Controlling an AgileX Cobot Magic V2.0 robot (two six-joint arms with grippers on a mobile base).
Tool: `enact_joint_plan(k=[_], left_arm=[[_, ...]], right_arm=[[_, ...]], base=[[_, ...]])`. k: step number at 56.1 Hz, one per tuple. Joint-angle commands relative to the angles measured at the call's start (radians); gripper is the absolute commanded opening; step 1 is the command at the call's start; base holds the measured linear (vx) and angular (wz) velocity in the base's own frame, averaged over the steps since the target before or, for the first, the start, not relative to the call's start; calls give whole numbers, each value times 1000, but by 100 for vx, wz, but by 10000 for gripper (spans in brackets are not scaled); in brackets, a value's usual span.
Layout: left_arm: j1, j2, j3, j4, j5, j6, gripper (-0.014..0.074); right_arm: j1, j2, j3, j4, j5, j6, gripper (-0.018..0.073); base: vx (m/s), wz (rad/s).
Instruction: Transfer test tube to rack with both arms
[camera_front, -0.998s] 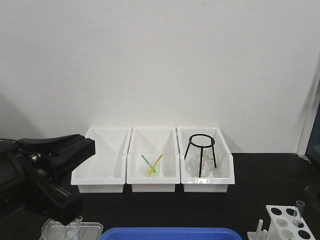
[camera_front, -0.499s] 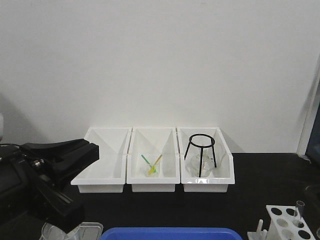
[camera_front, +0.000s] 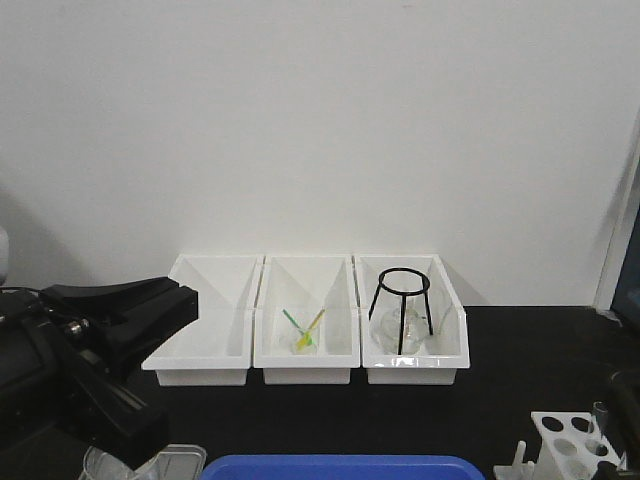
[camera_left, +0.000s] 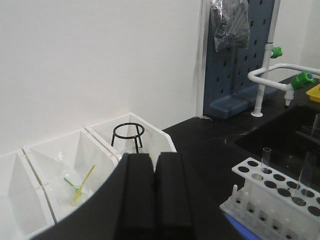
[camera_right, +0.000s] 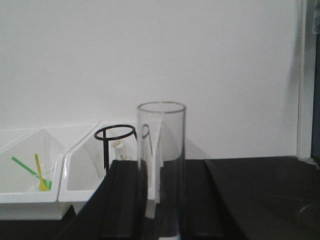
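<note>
1. Gripping the test tube (camera_right: 161, 135) upright, the right end effector (camera_right: 161, 170) had one black finger against each side of the glass. It looked clamped on the tube well below the open rim. A low, vertical hold like this would suit feeding the rounded bottom straight down into a hole.
2. The front view placed that tube over the right part of the rack (camera_front: 570, 435), with the dark end effector just beside it at the picture's edge. Whether the tube's bottom sat in a hole could not be told.
3. The left end effector (camera_left: 155, 160) had its fingers pressed together on nothing. It hung above the left side of the surface (camera_front: 500, 380), well apart from the rack, and I judged that it was out of the way so the right arm had room.
4. The rack stood near the front right of the black surface with its holes facing up and its short pegs along one side, so a tube could drop in from above.
5. Three white bins (camera_front: 200, 350) stood in a row against the wall behind.
   - The middle one held green and yellow sticks (camera_front: 305, 330).
   - The right one held a black wire stand (camera_front: 402, 300).
   - All of them were well apart from the rack and out of any likely path.
</note>
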Motion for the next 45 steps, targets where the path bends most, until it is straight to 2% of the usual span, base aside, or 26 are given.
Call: enact_joint_plan(k=[1,12,45], left_arm=[[-6,-15,-29,3,-35,2,-6],[-6,-14,-29,3,-33,2,-6],[-6,-14,-29,3,-35,2,-6]], right_arm=[[-6,-23,-50,0,-211,-19,-8],[-6,-23,-93,-19,-211,50,-8],[-6,133,-98,-39,-211,-31,-8]], base=[[0,0],[0,0],[0,0]])
